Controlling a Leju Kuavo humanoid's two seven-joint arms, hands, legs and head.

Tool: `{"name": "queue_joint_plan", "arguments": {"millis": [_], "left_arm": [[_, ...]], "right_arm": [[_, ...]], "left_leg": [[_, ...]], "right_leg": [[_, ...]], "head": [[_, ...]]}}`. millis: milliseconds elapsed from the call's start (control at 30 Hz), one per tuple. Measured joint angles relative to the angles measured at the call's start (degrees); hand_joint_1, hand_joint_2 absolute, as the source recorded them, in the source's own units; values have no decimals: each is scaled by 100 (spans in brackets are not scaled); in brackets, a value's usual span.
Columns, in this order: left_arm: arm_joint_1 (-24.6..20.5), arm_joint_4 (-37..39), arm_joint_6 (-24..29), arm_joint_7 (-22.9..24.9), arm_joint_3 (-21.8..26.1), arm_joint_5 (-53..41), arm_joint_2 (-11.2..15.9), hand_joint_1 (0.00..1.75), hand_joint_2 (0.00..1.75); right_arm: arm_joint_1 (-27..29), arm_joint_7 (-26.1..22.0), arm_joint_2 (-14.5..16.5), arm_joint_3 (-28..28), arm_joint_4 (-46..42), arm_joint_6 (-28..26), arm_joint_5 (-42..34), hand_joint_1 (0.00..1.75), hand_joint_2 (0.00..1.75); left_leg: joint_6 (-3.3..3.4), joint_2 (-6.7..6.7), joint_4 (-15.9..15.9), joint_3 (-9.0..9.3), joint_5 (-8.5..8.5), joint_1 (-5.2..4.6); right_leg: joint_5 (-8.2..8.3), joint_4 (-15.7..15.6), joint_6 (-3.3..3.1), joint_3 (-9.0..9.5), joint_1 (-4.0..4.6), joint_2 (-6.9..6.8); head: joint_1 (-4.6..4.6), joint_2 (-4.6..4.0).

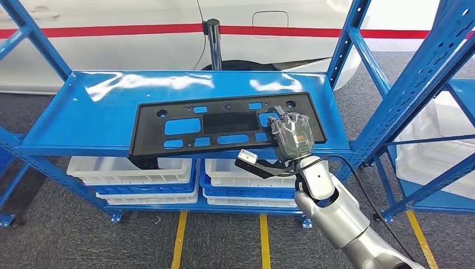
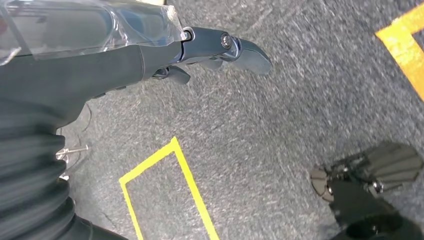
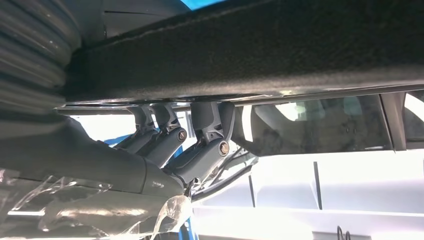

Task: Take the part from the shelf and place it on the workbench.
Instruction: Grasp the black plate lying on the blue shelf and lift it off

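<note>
Right hand point(image 1: 291, 136) nearest, clamped on part point(image 1: 224, 126) at right front edge, fingers point(image 3: 200, 150) over the top. Part flat on shelf point(image 1: 84, 112). Left hand point(image 2: 215, 47) hangs empty, fingers apart. Lift level; long part likely to tip left.

head: high, facing down at shelf point(image 1: 84, 120); left wrist: near floor point(image 2: 280, 130); right wrist: close at part's front edge

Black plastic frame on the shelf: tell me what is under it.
The black plastic frame with cut-outs lies on the glossy blue metal shelf, blue showing through its openings. The right hand covers its near right edge; its fingers lie on top there.
</note>
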Motion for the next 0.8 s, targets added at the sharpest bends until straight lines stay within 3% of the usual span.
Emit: {"name": "queue_joint_plan", "arguments": {"millis": [33,67,133,200,267,333,367,433,500,533,567,600,700,733,800], "left_arm": [[-5,0,-1,14,0,-14,-3,0,175],[-10,0,-1,27,0,-31,-7,0,175],[-20,0,-1,47,0,-63,-14,0,175],[-34,0,0,52,0,-79,-18,0,175],[-46,0,3,56,0,-85,-18,0,175],[-47,0,7,59,0,-90,-19,0,175],[-46,0,9,60,0,-91,-20,0,175],[-47,0,15,60,0,-94,-25,0,175],[-44,0,22,60,0,-95,-27,0,175],[-40,0,26,60,0,-95,-27,0,175],[-36,0,29,61,0,-99,-27,0,175],[-34,0,32,61,0,-103,-28,0,175],[-59,0,36,62,2,-129,-29,0,175],[-68,0,37,63,2,-139,-29,0,175],[-74,0,42,65,2,-156,-30,0,175]], "right_arm": [[11,9,-5,0,-7,6,0,175,175],[18,19,-9,0,-20,11,3,175,175],[18,36,-11,0,-51,14,8,175,175],[3,45,-10,0,-81,13,15,175,175],[-19,54,-10,0,-110,15,28,175,175],[-37,58,-8,0,-134,27,39,175,175],[-47,59,-4,1,-143,37,42,175,175],[-63,66,2,2,-162,60,43,175,175],[-60,86,4,2,-171,87,42,175,175],[-51,99,4,3,-171,99,36,175,175],[-42,115,4,3,-171,110,28,175,175],[-35,131,4,4,-171,118,19,175,175],[-48,162,4,4,-188,128,3,175,175],[-53,169,3,4,-197,128,1,175,175],[-53,178,-1,4,-211,131,-8,175,175]], "left_leg": [[-12,-1,2,-5,7,13],[-30,-2,3,-8,17,32],[-70,-3,5,-12,35,70],[-135,-7,4,-22,58,80],[-235,-12,-14,-33,104,75],[-342,-10,-60,-44,162,90],[-378,-6,-16,-83,107,105],[-412,2,503,-310,-306,124],[-434,2,1448,-655,-873,122],[-445,1,1804,-758,-1031,119],[-450,1,1947,-755,-1080,118],[-449,2,1824,-619,-1017,118],[-412,2,497,265,-618,104],[-384,-4,190,449,-545,90],[-321,-20,38,508,-510,48]], "right_leg": [[61,60,21,-39,-20,-6],[233,-136,43,45,-42,-15],[629,-841,79,378,-83,-36],[859,-1446,88,695,-100,-33],[958,-1711,37,804,-79,-10],[1021,-1740,-71,742,-64,-1],[1065,-1752,-130,707,-67,-4],[1165,-1780,-232,619,-87,-15],[1247,-1778,-272,510,-66,-21],[1283,-1776,-272,457,-58,-22],[1319,-1774,-266,408,-52,-23],[1351,-1773,-254,365,-51,-23],[1425,-1769,-183,285,-52,-23],[1452,-1774,-149,275,-46,-22],[1507,-1781,-83,255,-31,-21]], "head": [[1,0],[0,0],[1,0],[2,0],[2,1],[1,1],[0,0],[-1,0],[-1,0],[0,0],[1,0],[1,0],[1,1],[1,0],[1,1]]}}
